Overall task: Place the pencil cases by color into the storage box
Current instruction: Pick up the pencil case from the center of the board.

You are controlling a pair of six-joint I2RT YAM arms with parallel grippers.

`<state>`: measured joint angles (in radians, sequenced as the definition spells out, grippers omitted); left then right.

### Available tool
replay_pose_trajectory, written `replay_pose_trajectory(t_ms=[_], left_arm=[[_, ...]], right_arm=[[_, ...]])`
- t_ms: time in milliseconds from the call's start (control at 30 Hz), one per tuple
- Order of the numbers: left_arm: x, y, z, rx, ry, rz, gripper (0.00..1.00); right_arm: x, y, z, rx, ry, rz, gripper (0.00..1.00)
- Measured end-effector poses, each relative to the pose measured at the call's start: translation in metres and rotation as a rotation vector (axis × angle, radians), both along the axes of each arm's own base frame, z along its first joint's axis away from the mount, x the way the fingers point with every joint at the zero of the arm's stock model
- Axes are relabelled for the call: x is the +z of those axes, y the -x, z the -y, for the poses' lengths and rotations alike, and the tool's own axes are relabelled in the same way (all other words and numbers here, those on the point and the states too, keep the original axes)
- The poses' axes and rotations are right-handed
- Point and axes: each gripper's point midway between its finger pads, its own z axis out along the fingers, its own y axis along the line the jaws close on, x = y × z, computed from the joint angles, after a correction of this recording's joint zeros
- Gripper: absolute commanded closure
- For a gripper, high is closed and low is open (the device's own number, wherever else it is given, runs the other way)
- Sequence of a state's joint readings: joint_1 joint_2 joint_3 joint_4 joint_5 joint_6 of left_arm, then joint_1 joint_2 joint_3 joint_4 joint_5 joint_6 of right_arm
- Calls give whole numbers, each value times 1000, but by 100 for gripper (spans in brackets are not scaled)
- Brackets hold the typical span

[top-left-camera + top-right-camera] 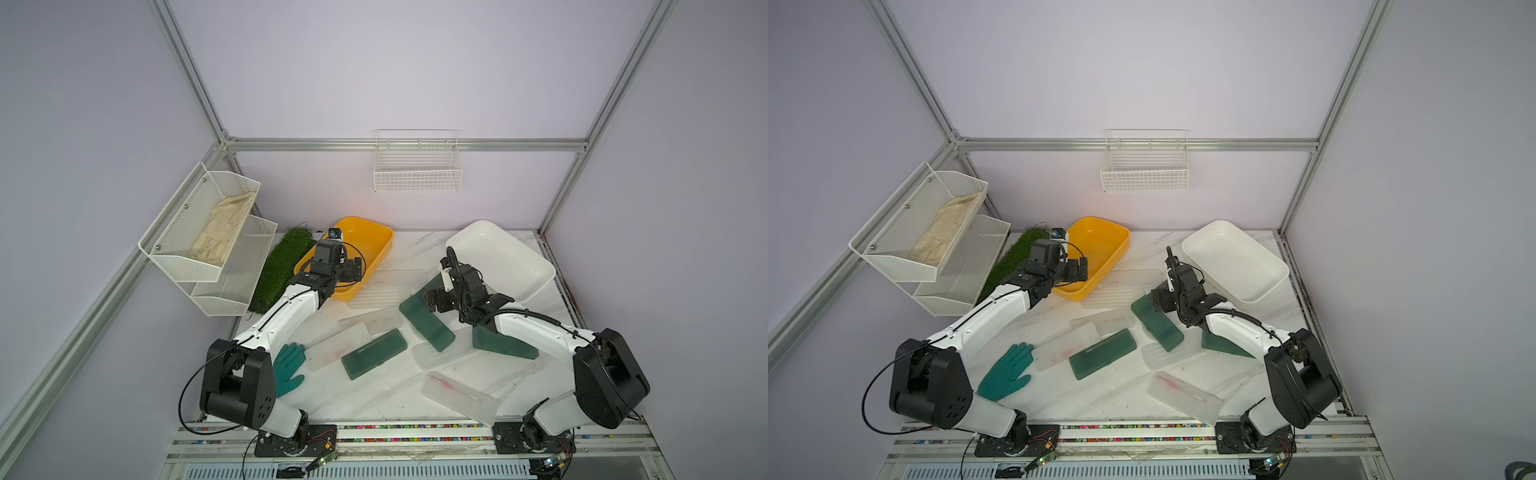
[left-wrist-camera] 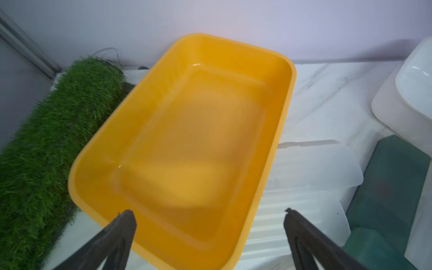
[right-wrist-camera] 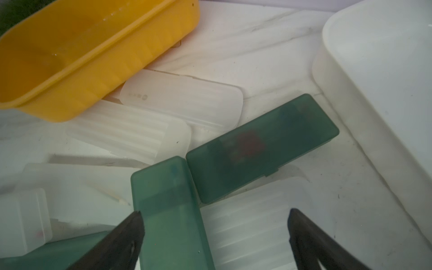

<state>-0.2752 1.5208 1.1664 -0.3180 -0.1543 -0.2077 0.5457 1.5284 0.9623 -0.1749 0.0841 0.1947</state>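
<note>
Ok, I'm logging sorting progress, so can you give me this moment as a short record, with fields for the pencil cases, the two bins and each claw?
green cases: four, all on the table
clear cases: several, all on the table
yellow bin: empty
white bin: empty
left claw: open, holding nothing, over the yellow bin's near end
right claw: open, holding nothing, over two green cases
sorted so far: none

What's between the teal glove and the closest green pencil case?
A frosted clear pencil case lies between glove and green case; both top views show it.
</note>
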Motion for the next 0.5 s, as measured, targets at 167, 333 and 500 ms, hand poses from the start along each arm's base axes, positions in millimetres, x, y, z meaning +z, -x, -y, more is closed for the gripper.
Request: replay_pose_trajectory(t_ms=[167,333,500], left_arm=[[-25,5,16,-46,27,-104,0],[-31,6,22,-64,29,-144,0],[-34,1,24,-52,34,-182,0]], right_arm=[[-31,12,-7,57,57,-98,3],[-45,26,-26,137,80,-144,3],[-49,33,-48,200,89,-154,3]])
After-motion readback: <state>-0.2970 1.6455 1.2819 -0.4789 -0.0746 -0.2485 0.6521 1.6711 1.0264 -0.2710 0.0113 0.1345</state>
